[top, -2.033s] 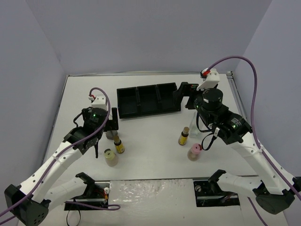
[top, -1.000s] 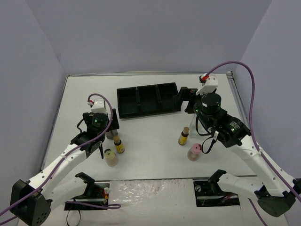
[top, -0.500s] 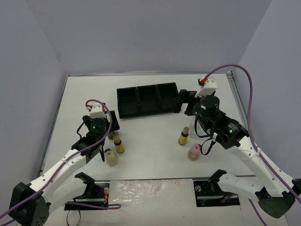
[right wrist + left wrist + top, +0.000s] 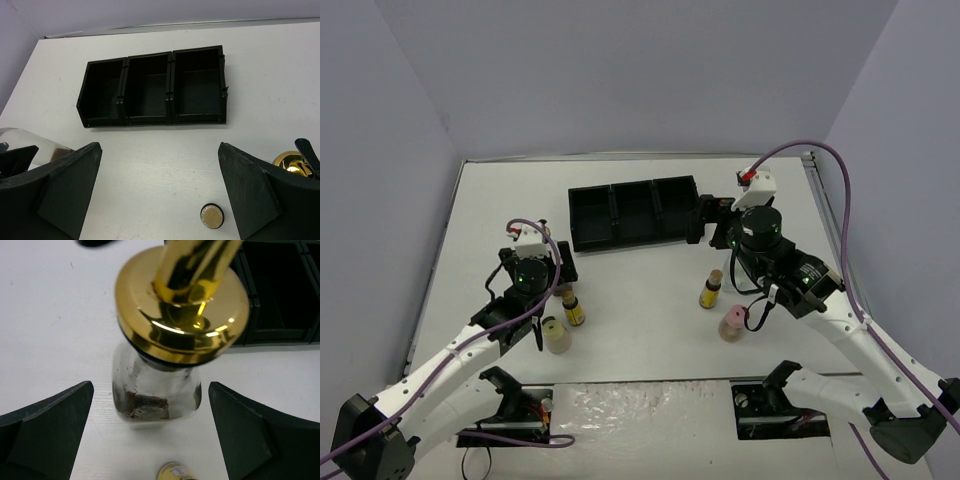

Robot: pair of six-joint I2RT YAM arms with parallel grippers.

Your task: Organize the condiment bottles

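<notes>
Black tray [image 4: 635, 212]: ahead of the left claw [image 4: 150, 412] and off to its right, well apart. Risk, as I judge it: a long carry with a top-heavy load. Gripped low, the load could swing and knock the tray wall on the way in.

Tall glass bottle [image 4: 155, 390] with gold pourer top [image 4: 182, 305]: upright, standing between the left claw's fingers with a clear gap on each side. The top sits close under the wrist. Likely trouble:
- If the fingers close off-centre, one will shove the bottle before the other seats, and it tips.
- The glass looks slick, so a light squeeze may let it slide.
- Any further drop could bump the pourer against the palm.

Second gold top [image 4: 290, 165]: low and just outside the right claw's [image 4: 160, 192] right finger.

Beige jar [image 4: 556, 335]: behind the left claw on the wrist side, near. Pink jar [image 4: 732, 324]: behind the right claw, further back.

Amber bottle [image 4: 176, 471]: just behind the glass bottle, under the left palm. It is small, easy to clip on closing or lifting, and would fall readily. Second amber bottle [image 4: 212, 215]: below the right claw, a little right of centre.

Left claw: spread wide, holding nothing, and touching nothing so far as the wrist view shows.

Right claw: spread wide with nothing between the fingers, hanging over the table [image 4: 280, 65] with the tray ahead
</notes>
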